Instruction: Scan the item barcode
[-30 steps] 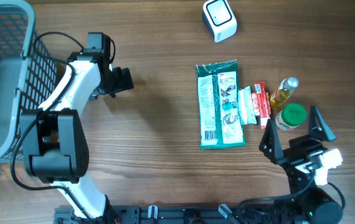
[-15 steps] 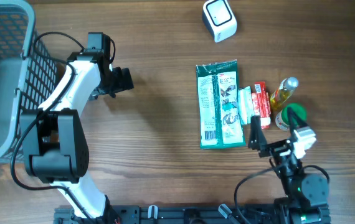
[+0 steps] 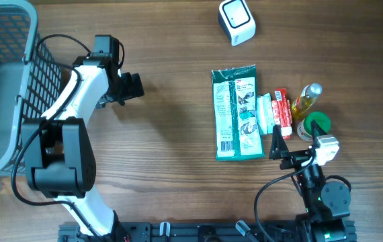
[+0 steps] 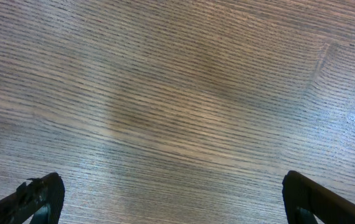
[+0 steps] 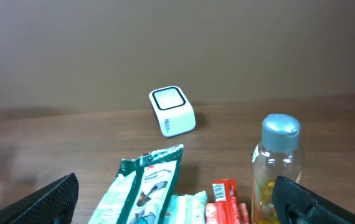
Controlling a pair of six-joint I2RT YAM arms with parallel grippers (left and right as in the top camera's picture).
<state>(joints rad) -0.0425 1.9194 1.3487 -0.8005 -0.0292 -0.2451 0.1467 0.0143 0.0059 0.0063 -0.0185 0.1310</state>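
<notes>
overhead: five items sit grouped on wooden table (image 3: 178,168) by the right fingers (image 5: 56,199), likely staged within reach: one green foil packet (image 3: 237,113), one white-green sachet (image 3: 266,114), one red stick pack (image 3: 283,107), one yellow oil bottle (image 3: 307,99), one green-lidded jar (image 3: 314,125). one white cube scanner (image 3: 236,21) beyond. right and left fingers (image 3: 132,86) spread wide, empty.

Mock shop checkout: scanner (image 3: 236,21), basket (image 3: 3,101), packaged goods (image 3: 237,113).

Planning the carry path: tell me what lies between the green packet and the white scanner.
Only bare tabletop, seen overhead, between the green packet and the white scanner; the right wrist view agrees.
</notes>
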